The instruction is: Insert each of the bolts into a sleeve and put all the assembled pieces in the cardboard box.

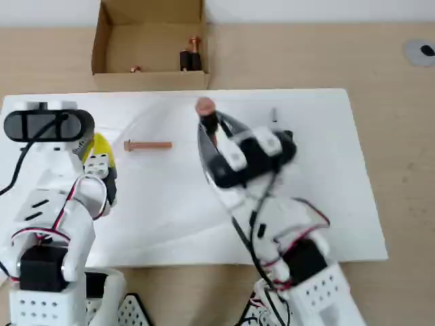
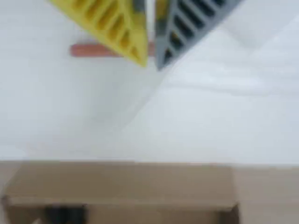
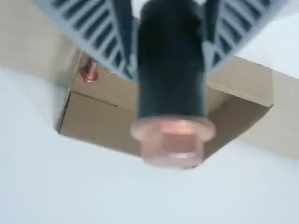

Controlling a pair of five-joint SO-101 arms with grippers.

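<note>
One black sleeve, copper bolt head protruding, in right gripper.

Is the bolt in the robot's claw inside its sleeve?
Inside. The bolt shows only its copper head, poking from the black sleeve in the right gripper.

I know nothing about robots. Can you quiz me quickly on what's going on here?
1. True or false: the right gripper holds a black sleeve with a bolt in it.
2. Where does the loose bolt lie? A in a gripper; B on the white sheet; C on the bare wood.
3. Fill in: assembled pieces are already in the ____.
Key: 1 true; 2 B; 3 cardboard box.
</note>
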